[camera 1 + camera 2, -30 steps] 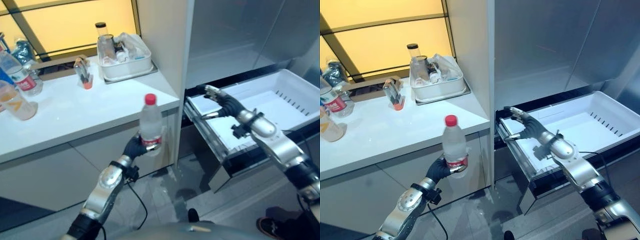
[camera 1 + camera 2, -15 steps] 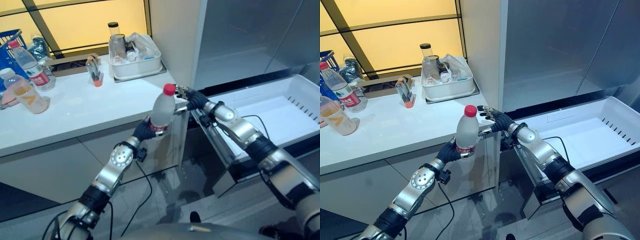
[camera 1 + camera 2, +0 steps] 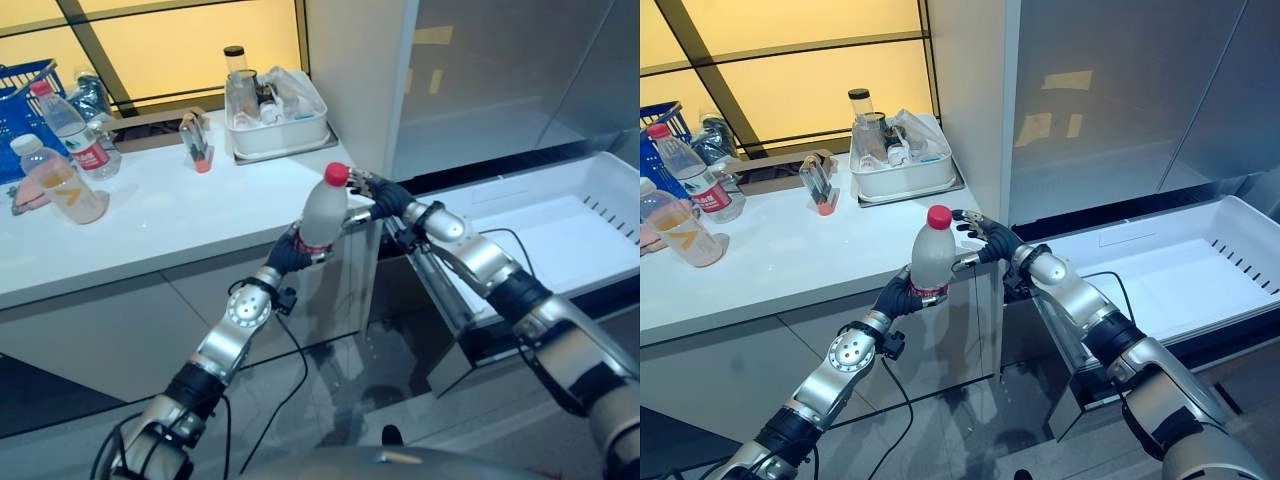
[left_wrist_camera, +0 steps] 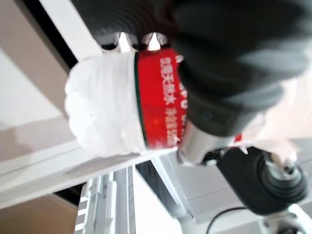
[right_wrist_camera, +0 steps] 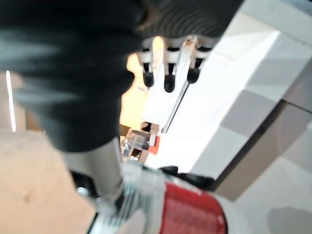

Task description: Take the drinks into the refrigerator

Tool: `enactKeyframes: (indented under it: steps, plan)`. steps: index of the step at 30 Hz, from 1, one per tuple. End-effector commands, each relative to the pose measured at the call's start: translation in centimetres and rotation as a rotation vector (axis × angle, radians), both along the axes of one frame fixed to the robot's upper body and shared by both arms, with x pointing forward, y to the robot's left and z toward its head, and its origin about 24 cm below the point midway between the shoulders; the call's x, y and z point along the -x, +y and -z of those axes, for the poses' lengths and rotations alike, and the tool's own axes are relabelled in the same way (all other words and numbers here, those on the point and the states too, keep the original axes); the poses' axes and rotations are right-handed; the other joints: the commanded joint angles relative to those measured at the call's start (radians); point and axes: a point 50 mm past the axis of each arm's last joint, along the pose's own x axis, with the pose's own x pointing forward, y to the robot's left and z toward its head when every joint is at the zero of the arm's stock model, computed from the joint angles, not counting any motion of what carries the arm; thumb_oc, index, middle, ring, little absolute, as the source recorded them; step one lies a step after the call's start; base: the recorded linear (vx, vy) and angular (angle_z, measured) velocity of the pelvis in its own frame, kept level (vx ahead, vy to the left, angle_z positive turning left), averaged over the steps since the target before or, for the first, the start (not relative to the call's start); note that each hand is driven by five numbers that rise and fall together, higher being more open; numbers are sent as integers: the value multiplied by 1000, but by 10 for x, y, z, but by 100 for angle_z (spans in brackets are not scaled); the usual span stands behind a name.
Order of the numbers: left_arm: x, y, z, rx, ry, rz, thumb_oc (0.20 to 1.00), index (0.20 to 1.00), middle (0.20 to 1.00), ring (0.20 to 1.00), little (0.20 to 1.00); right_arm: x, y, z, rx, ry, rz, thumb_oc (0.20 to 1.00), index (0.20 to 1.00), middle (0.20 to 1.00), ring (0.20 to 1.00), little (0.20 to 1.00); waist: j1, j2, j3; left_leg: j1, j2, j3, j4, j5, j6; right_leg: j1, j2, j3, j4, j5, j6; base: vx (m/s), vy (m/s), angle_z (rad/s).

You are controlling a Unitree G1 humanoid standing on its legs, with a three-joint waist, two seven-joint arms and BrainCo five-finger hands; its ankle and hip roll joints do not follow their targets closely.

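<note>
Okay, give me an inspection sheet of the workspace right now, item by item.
Surface: white counter, holding items along its back and left side.
Job's things: water bottle with red cap held upright off the counter's front corner; two more bottles at the counter's left end; white refrigerator drawer pulled open, nothing seen in it.
Clutter: white tub of small items at the back, a small holder beside it, blue basket at far left.
Robot hands: left robot hand curled round the bottle's lower part; right robot hand open, fingers beside the bottle's top.
Cables: black cables hanging loose from both robot arms.
Surroundings: grey refrigerator doors above the drawer, yellow-lit window behind the counter.
</note>
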Motion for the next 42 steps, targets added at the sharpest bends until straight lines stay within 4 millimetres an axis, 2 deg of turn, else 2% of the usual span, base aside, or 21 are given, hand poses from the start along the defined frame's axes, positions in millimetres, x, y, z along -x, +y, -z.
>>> enactKeyframes:
  steps: [1,4,7,10,20,21,22,23,25,29,30,31,32,39,42]
  plan:
    - [-26,-46,-69,44,-285,160,200,200,200,200,200,-6,48,-51,-150,-109,-129,1000,1000,1000,1000,1000,8,-60,-44,-56,-52,-36,12,-33,38,64,-32,-65,32,-86,32,0,0,0]
    - [-30,-54,-70,52,-276,155,200,200,200,200,200,1,68,-53,-239,-67,-186,1000,1000,1000,1000,1000,7,-59,-48,-54,-51,-33,12,-33,39,64,-32,-64,33,-87,32,0,0,0]
    - [-31,-58,-70,50,-277,151,200,200,200,200,200,5,76,-51,-301,-31,-214,1000,1000,1000,1000,1000,6,-58,-49,-53,-51,-32,12,-33,40,63,-31,-63,35,-89,32,0,0,0]
    - [-35,-64,-71,39,-276,141,200,200,200,200,200,17,93,-50,-370,20,-290,1000,1000,1000,1000,1000,3,-57,-49,-51,-50,-30,12,-33,40,65,-31,-62,36,-91,32,0,0,0]
    - [-38,-78,-79,24,-316,128,200,200,200,200,200,20,121,-41,-396,37,-244,1000,1000,1000,1000,1000,2,-53,-52,-47,-49,-24,13,-35,42,68,-29,-57,33,-93,32,0,0,0]
    - [-38,-80,-79,21,-318,134,200,200,200,200,200,20,123,-41,-388,31,-239,868,868,868,868,868,4,-53,-52,-47,-48,-23,13,-35,42,69,-29,-57,33,-93,32,0,0,0]
    - [-37,-82,-78,24,-312,136,200,200,200,200,200,19,126,-41,-381,18,-225,410,410,410,410,410,5,-53,-52,-46,-48,-22,14,-36,43,69,-29,-56,32,-93,32,0,0,0]
    - [-37,-82,-78,24,-312,136,200,200,200,200,200,19,126,-41,-381,18,-225,200,200,200,200,200,5,-54,-52,-46,-48,-22,14,-36,43,69,-29,-55,32,-93,32,0,0,0]
    - [-36,-84,-76,32,-306,132,200,200,200,200,200,17,127,-46,-349,-47,-183,200,200,200,200,200,6,-53,-51,-47,-49,-20,14,-36,44,69,-29,-53,30,-92,32,0,0,0]
    - [-35,-84,-74,49,-299,126,200,200,200,200,200,17,124,-45,-369,-48,-169,200,200,200,200,200,7,-53,-49,-48,-49,-21,15,-36,44,67,-30,-55,30,-91,33,0,0,0]
    - [-34,-82,-72,75,-281,118,360,360,360,360,360,16,119,-46,-377,-60,-157,200,200,200,200,200,9,-54,-48,-49,-50,-23,14,-36,45,66,-31,-54,30,-91,33,0,0,0]
    - [-34,-82,-72,75,-281,119,445,445,445,445,445,16,119,-46,-377,-60,-157,200,200,200,200,200,9,-54,-48,-49,-50,-23,14,-36,45,66,-31,-54,30,-91,33,0,0,0]
    - [-33,-81,-69,85,-263,121,1000,1000,1000,1000,1000,15,112,-49,-393,-73,-137,200,200,200,200,200,10,-56,-48,-50,-50,-25,15,-35,46,66,-32,-54,29,-91,34,0,0,0]
    - [-32,-77,-67,132,-238,99,1000,1000,1000,1000,1000,14,86,-57,-444,-126,-86,200,200,200,200,200,10,-59,-47,-52,-50,-27,14,-35,48,65,-33,-54,29,-90,35,0,0,0]
    - [-31,-69,-60,194,-191,79,1000,1000,1000,1000,1000,12,59,-57,-481,-152,-21,200,200,200,200,200,12,-60,-46,-52,-50,-27,13,-34,48,66,-32,-55,27,-90,35,0,0,0]
